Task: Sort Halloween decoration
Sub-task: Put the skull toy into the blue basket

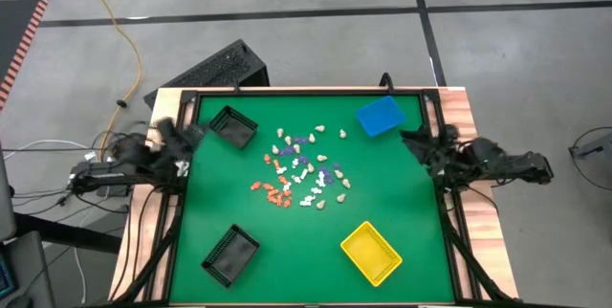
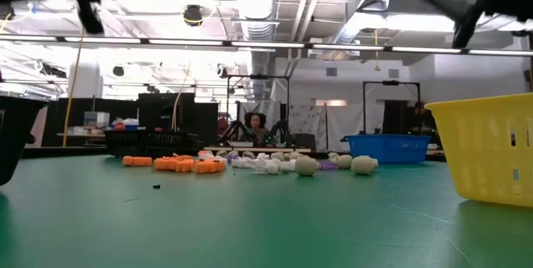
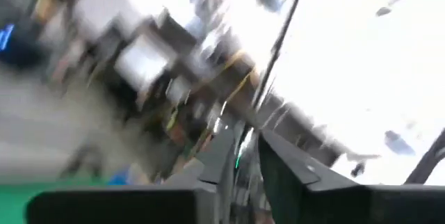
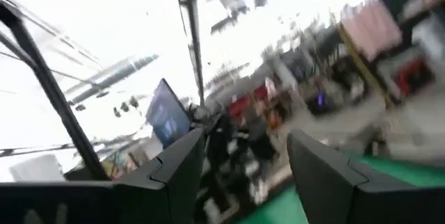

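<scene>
The Halloween decoration (image 1: 301, 169) is a loose scatter of tiny orange, white, purple and beige pieces lying on the middle of the green mat (image 1: 402, 203). In the low view the pieces (image 2: 266, 164) form a low row. My left gripper (image 1: 191, 134) is raised at the table's left edge, its fingers (image 3: 215, 158) a narrow gap apart with nothing between them. My right gripper (image 1: 413, 141) is raised at the right edge, its fingers (image 4: 177, 172) wide apart and empty. Both point upward, away from the mat.
Four bins stand around the pile: a black bin (image 1: 232, 126) far left, a blue bin (image 1: 380, 115) far right, a black bin (image 1: 230, 253) near left and a yellow bin (image 1: 371, 252) near right. Bare mat lies between the bins and the pile.
</scene>
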You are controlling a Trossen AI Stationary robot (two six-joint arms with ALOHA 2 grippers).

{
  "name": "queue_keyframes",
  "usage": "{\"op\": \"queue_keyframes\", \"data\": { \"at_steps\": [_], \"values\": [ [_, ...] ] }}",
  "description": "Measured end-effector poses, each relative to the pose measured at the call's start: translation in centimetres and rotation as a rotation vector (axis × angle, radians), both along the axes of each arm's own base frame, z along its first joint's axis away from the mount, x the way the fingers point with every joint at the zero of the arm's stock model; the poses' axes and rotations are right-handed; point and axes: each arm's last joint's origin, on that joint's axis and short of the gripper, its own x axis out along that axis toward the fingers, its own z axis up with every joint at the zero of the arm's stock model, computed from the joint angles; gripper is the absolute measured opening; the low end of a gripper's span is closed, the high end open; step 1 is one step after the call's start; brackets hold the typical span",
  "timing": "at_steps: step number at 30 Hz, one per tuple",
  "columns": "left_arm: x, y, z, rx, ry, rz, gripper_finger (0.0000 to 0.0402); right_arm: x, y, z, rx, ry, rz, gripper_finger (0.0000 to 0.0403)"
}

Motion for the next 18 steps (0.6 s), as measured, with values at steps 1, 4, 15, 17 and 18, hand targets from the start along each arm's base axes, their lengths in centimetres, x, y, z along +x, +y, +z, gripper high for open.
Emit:
{"op": "queue_keyframes", "data": {
  "at_steps": [1,4,15,17,18],
  "values": [
    [-0.3,0.0,1.0,0.041,0.0,0.033,0.0082,-0.2,-0.1,0.9,-0.02,-0.01,-0.029,0.0232],
    [-0.5,-0.1,3.7,0.13,0.04,0.098,0.0113,-0.4,-0.2,3.3,-0.083,0.015,-0.12,0.0232],
    [3.1,0.1,10.2,0.137,0.338,0.068,0.0171,6.6,-1.0,11.8,-0.241,0.659,-0.265,0.0232],
    [3.7,0.2,11.0,0.136,0.411,0.071,0.0171,8.3,-1.9,12.9,-0.238,0.785,-0.298,0.0232],
    [3.9,0.2,11.4,0.137,0.445,0.071,0.0171,9.2,-2.4,13.2,-0.239,0.853,-0.315,0.0232]
  ]
}}
